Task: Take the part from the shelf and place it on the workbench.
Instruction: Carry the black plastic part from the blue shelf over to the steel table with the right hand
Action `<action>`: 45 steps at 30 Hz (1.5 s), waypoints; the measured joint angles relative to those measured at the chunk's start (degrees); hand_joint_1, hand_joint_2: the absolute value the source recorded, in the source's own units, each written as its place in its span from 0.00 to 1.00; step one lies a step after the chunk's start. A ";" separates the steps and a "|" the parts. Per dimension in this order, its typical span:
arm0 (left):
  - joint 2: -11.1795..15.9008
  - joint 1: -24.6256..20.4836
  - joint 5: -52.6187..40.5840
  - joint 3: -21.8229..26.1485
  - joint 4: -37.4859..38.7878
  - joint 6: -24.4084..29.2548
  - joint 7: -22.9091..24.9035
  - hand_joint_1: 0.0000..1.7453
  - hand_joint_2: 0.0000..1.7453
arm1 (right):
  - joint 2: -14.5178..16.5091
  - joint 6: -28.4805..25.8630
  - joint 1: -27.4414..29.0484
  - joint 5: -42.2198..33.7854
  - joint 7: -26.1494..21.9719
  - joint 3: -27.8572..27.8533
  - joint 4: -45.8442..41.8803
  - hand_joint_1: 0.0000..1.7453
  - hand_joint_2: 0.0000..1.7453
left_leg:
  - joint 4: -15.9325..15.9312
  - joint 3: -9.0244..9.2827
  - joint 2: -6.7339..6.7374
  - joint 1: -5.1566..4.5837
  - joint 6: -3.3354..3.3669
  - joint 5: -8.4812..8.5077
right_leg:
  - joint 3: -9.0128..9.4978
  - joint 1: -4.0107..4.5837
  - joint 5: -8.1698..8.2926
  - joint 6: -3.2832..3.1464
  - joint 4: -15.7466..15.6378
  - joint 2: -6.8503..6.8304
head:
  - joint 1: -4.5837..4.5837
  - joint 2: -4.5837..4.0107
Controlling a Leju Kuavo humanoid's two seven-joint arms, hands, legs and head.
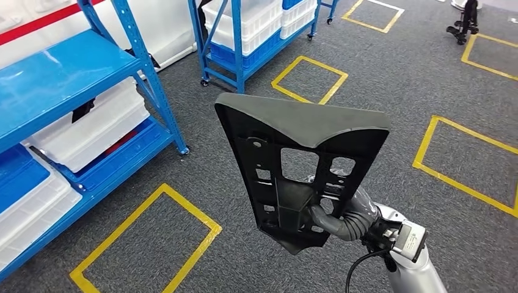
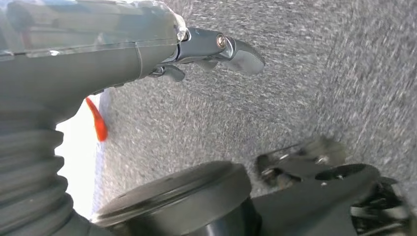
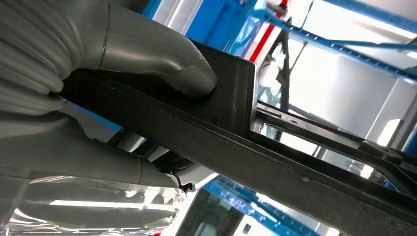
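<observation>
Grey carpet marked with yellow squares is passing below while the right hand [image 1: 345, 220] is gripping the flat black plastic part [image 1: 293, 165] aloft, already off the blue metal shelf [image 1: 67, 73], the left hand [image 2: 206, 49] hanging with nothing in it, counter placement remaining.

This is a warehouse or factory floor: blue steel racks [image 1: 144, 61] loaded with white bins [image 1: 91, 125], grey carpet [image 1: 391, 73], and yellow taped squares [image 1: 146, 241] marking out stations across it.
</observation>
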 joint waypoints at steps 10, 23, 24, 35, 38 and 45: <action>-0.56 0.63 0.28 0.02 0.01 -0.06 0.54 0.00 1.00 | 0.52 -1.52 -1.35 -1.79 2.67 0.16 1.33 1.00 1.00 | -7.30 2.52 2.05 0.24 2.41 2.12 | -7.19 -0.28 -5.27 3.03 12.24 -3.55 | 0.02 0.00; -0.38 0.72 1.04 0.12 0.00 0.09 0.45 0.00 1.00 | 0.55 -1.16 -2.24 -2.98 2.08 0.70 3.34 1.00 1.00 | -3.15 2.50 4.47 -0.28 -0.23 -2.50 | -0.21 0.02 0.06 -0.01 -0.70 -5.15 | -0.01 -0.01; -0.36 0.66 1.11 0.14 0.00 0.09 0.36 0.00 1.00 | 0.55 -1.12 -2.41 -3.01 2.03 0.83 3.52 1.00 1.00 | 0.50 0.84 3.08 -0.22 -0.33 -4.35 | -0.19 0.06 0.02 -0.22 -0.71 -4.69 | -0.01 -0.01; -0.27 0.63 1.22 0.17 0.00 0.07 0.17 0.00 1.00 | 0.55 -0.92 -2.87 -3.17 2.00 1.60 5.05 1.00 1.00 | -6.42 2.21 -1.62 0.01 1.03 1.24 | -1.19 -0.15 0.33 1.32 0.24 2.47 | 0.00 0.00; -0.39 0.63 1.11 0.17 0.00 0.09 0.16 0.00 1.00 | 0.60 -0.92 -3.08 -3.93 2.02 1.63 5.34 1.00 1.00 | -7.38 2.83 0.18 0.17 2.08 1.89 | -2.41 0.03 -1.04 2.02 2.64 -0.82 | 0.01 0.00; -0.33 0.82 0.22 0.11 0.00 0.39 1.54 0.00 1.00 | 0.71 -2.15 -1.69 -3.82 2.40 1.60 6.26 1.00 1.00 | -7.46 3.47 4.78 -0.02 2.02 1.22 | -5.74 -0.82 -1.95 2.92 9.71 -5.23 | 0.02 -0.01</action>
